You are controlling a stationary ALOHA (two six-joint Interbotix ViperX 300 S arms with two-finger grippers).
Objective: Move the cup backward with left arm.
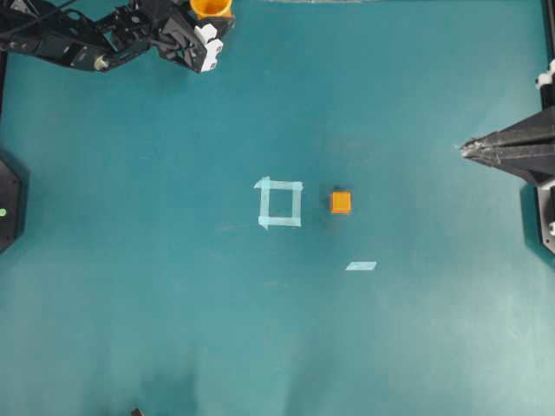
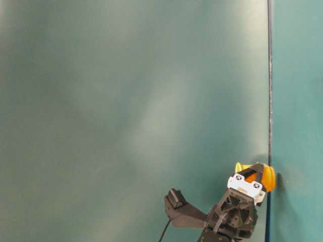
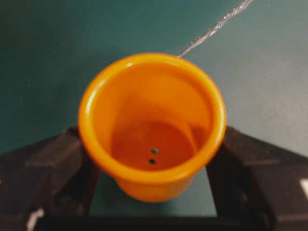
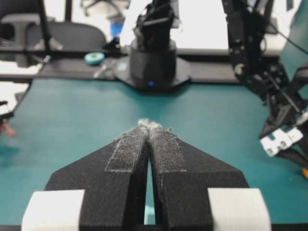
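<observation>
At the far edge of the bench (image 1: 130, 303), left of the middle, my left hand (image 1: 211, 19) stands wide around the cup (image 1: 212, 8), one finger (image 3: 43, 168) on each side of its wall just under the rim, so the cup sits upright at the bench's back edge, which I judge is where the move backward was meant to end. Toward the middle lie a tape square (image 1: 280, 203), the small orange cube (image 1: 341, 202) just beside it and a loose tape strip (image 1: 361, 266), all well apart from the cup. At the right my right hand (image 1: 468, 148) rests closed and empty, parked out of the way; I can read no writing or brand anywhere.
</observation>
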